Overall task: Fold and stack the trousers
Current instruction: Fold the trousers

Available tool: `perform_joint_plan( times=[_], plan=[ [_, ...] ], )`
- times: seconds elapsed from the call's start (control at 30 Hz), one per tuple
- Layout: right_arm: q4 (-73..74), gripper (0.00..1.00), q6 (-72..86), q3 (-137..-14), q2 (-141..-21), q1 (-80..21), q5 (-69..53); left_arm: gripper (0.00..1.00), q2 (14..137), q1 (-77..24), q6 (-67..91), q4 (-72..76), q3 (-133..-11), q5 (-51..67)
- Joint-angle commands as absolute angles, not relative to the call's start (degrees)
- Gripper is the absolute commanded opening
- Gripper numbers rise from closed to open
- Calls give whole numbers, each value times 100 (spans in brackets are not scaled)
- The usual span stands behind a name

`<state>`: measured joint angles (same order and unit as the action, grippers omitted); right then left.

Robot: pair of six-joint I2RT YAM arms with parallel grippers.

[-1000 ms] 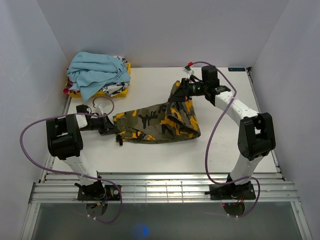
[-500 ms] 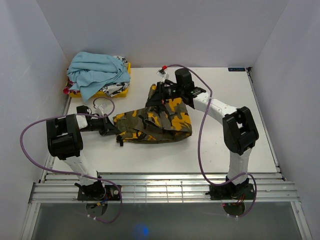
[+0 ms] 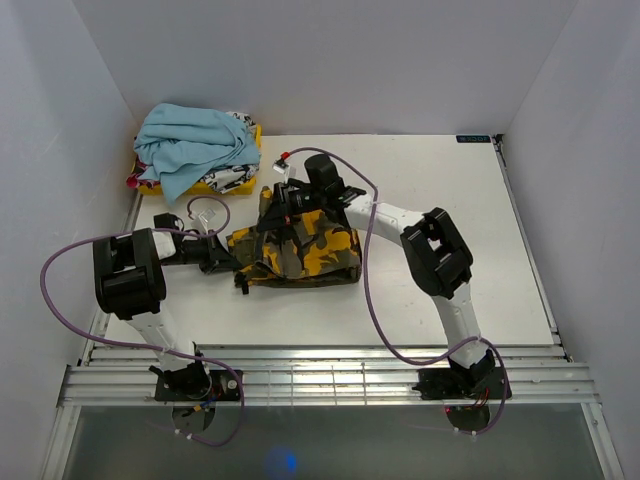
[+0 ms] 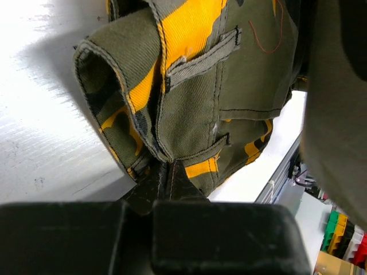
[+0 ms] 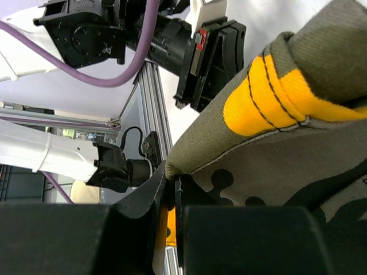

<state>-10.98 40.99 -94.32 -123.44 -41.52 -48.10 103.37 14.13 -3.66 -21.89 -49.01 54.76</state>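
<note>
The camouflage trousers (image 3: pixel 305 255), olive with yellow-orange and black blotches, lie folded in a compact bundle on the white table's left-centre. My left gripper (image 3: pixel 228 258) is shut on the bundle's left edge; in the left wrist view (image 4: pixel 165 172) its jaws pinch the waistband hem of the trousers (image 4: pixel 189 86). My right gripper (image 3: pixel 272 203) is shut on a folded edge of the trousers and holds it above the bundle's left end. In the right wrist view (image 5: pixel 172 182) the fabric (image 5: pixel 287 143) fills the right side.
A yellow tray (image 3: pixel 232 180) at the back left holds a light blue garment (image 3: pixel 190 145) over a black-and-white printed one. White walls enclose the table (image 3: pixel 439 196). Metal rails (image 3: pixel 330 375) run along the near edge.
My right gripper has carried the trouser edge from the back right across to the left, over the bundle, which has become shorter. The left gripper has held still.
</note>
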Motion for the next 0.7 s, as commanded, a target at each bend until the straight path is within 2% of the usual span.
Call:
perform_joint_plan(
  times=[0.0, 0.23, 0.27, 0.3, 0.33, 0.4, 0.43, 0.47, 0.5, 0.53, 0.63, 0.67],
  plan=[
    [-1644, 8, 4289, -10001, -12541, -4315, -4825, 0, 10222, 1362, -466, -2153, -4790, 5625],
    [-1933, 8, 4456, -10221, -12955, -4623, -4746, 0, 10125, 1397, -369, -2101, -4702, 5511],
    [-1960, 8, 4465, -10256, -13007, -4649, -4729, 2, 10090, 1424, -352, -2101, -4693, 5519],
    [-1986, 8, 4474, -10292, -13112, -4684, -4685, 12, 10003, 1493, -230, -2101, -4685, 5493],
    [-2012, 8, 4465, -10362, -13157, -4693, -4676, 31, 9950, 1529, -159, -2083, -4676, 5310],
    [-2091, 8, 4465, -10424, -13323, -4728, -4676, 46, 9757, 1704, -62, -2144, -4676, 5099],
    [-2118, 13, 4465, -10476, -13368, -4746, -4693, 53, 9678, 1775, 139, -2197, -4693, 4985],
    [-2118, 25, 4465, -10572, -13420, -4763, -4711, 63, 9598, 1854, 175, -2310, -4728, 4766],
    [-2153, 35, 4482, -10591, -13464, -4772, -4720, 67, 9528, 1976, 193, -2399, -4772, 4607],
    [-2206, 53, 4526, -10600, -13465, -4772, -4737, 68, 9388, 2030, 202, -2513, -4816, 4414],
    [-2215, 87, 4553, -10591, -13369, -4773, -4755, 71, 9151, 2223, 115, -2847, -4931, 3956],
    [-2258, 89, 4553, -10600, -13325, -4772, -4842, 71, 9089, 2258, 97, -2969, -4939, 3720]
  ],
)
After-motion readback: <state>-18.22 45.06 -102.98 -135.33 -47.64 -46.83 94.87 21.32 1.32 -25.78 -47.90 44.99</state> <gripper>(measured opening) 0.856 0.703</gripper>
